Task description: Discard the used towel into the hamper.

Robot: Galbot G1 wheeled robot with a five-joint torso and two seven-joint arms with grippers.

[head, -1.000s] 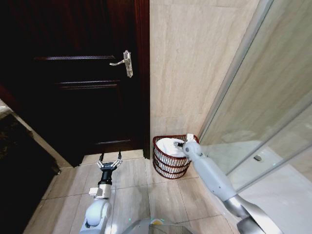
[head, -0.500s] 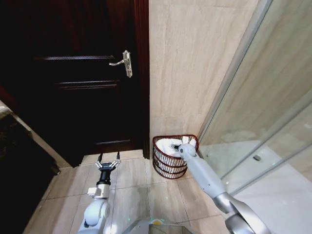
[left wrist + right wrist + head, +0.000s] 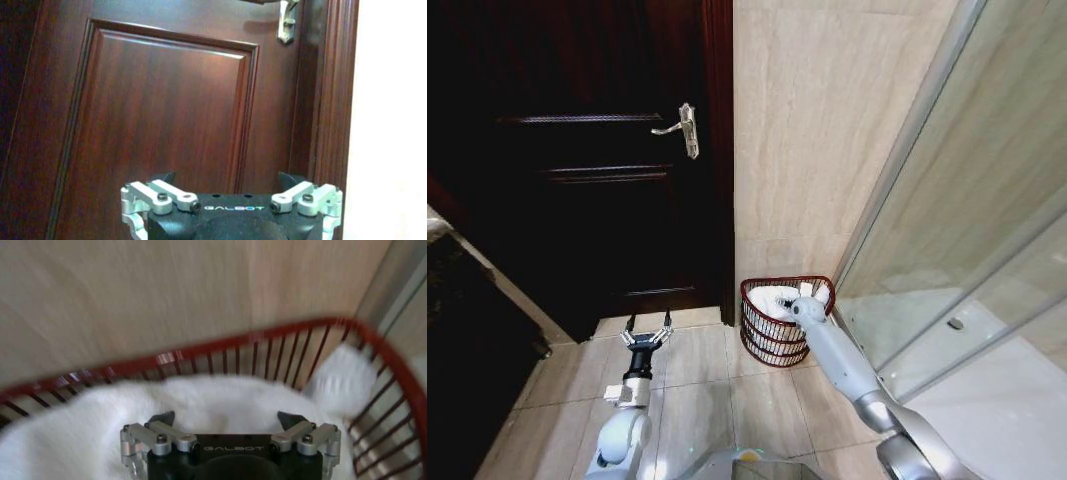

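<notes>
The red-brown wire hamper [image 3: 764, 335] stands on the floor against the tiled wall, between the door and the glass partition. The white towel [image 3: 769, 297] lies inside it. My right gripper [image 3: 796, 297] hangs over the hamper's right side, just above the towel. In the right wrist view the right gripper [image 3: 227, 416] is open, with the towel [image 3: 200, 395] spread beneath its fingers and the hamper's rim [image 3: 267, 335] curving beyond. My left gripper [image 3: 647, 334] hovers low over the floor in front of the door, and in its own view the left gripper [image 3: 227, 177] is open and holds nothing.
A dark wooden door [image 3: 597, 170] with a metal lever handle [image 3: 685, 129] is shut at the left. A glass shower partition [image 3: 967, 230] runs along the right. Beige floor tiles [image 3: 707, 400] lie open between the arms. A dark cabinet [image 3: 467, 330] edges the far left.
My right arm has swung leftward, closer in over the hamper, with its gripper still above the towel. The left arm has not moved.
</notes>
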